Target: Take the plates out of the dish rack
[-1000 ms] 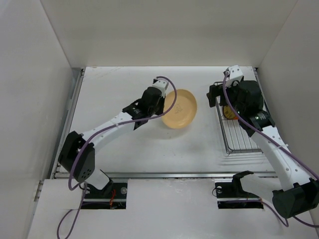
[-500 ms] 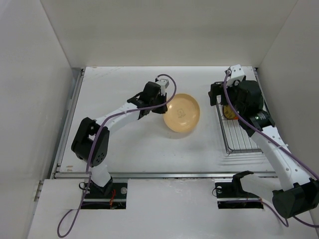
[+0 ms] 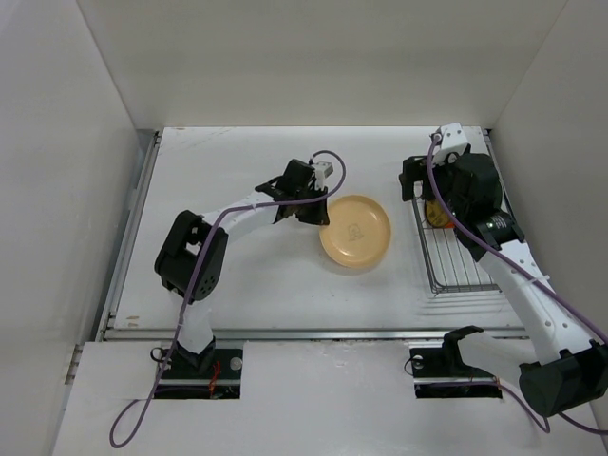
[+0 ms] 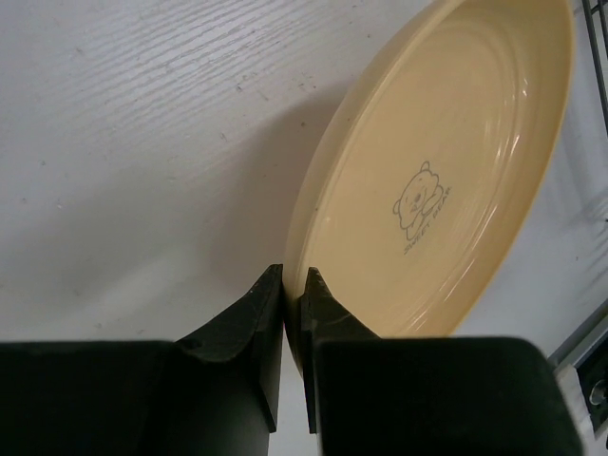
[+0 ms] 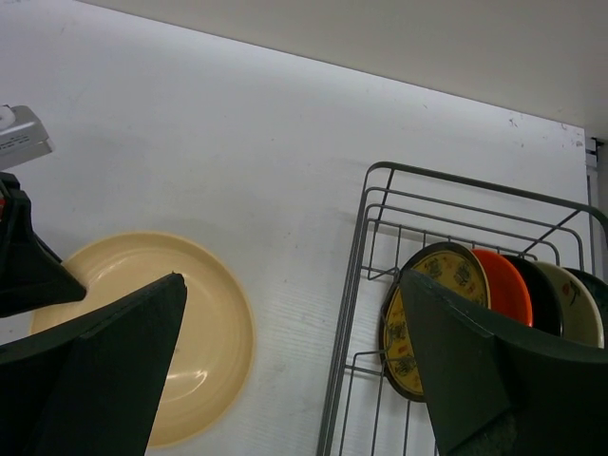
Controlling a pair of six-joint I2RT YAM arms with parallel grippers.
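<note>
Left gripper [image 4: 290, 285] pinched narrow on near rim of tan-yellow plate [image 4: 446, 180]; plate tilted low over table [image 3: 247, 275], left of dish rack [image 5: 366, 237], likely for set-down. Right gripper [image 5: 290, 280] spread wide, empty, above racked plates [image 5: 503, 285]; judged poised for next pick

A robotics lab test cell, not a kitchen: a white tabletop [image 3: 247, 275] boxed in by bare white panels [image 3: 313, 57], a left arm [image 3: 237, 214] and right arm [image 3: 532, 294] bolted at its near edge, loose purple cables [image 3: 126, 414], and a wire dish rack [image 3: 456, 266] and yellow plate [image 3: 356, 231] on it.
</note>
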